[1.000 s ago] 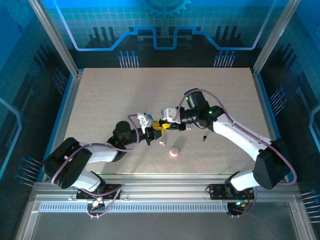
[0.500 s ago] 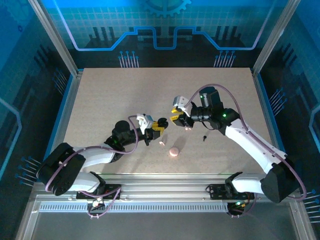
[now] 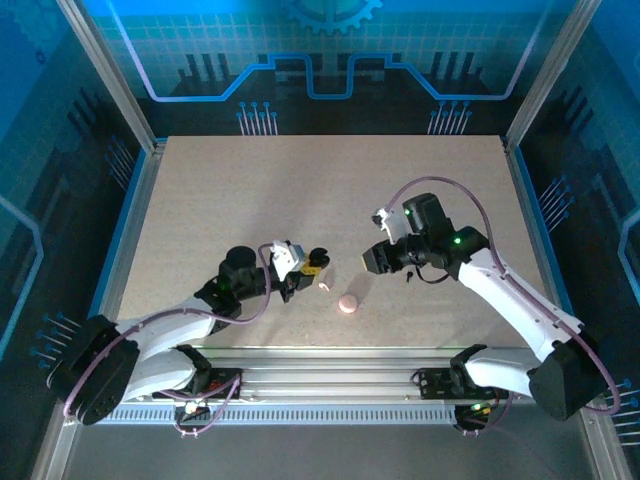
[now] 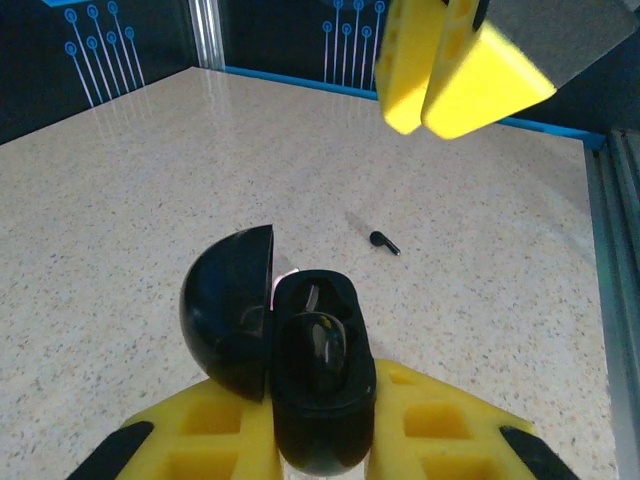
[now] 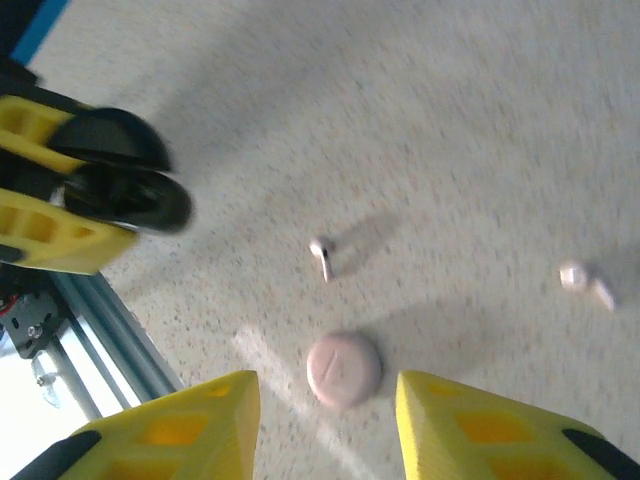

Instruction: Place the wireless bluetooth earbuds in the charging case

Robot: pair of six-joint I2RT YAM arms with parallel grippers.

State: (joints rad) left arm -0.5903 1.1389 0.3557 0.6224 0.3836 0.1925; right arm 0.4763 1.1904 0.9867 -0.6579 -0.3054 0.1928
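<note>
the black charging case (image 4: 318, 385) is clamped between the yellow fingers of the left gripper (image 4: 315, 405), with its lid (image 4: 228, 310) swung open to the left. one black earbud (image 4: 315, 345), glossy and bean-shaped, is seated in the near well of the case; what is in the well behind it cannot be told. a second black earbud (image 4: 384, 242), tiny with a short stem, is lying on the speckled table (image 3: 250, 190) beyond the case. the right gripper (image 5: 325, 425) is held above the table with its jaws apart and nothing between them. ahead of its fingers a round pink case (image 5: 343, 369) is seen closed, with one pale earbud (image 5: 322, 257) near it and another pale earbud (image 5: 585, 282) well apart to the right.
</note>
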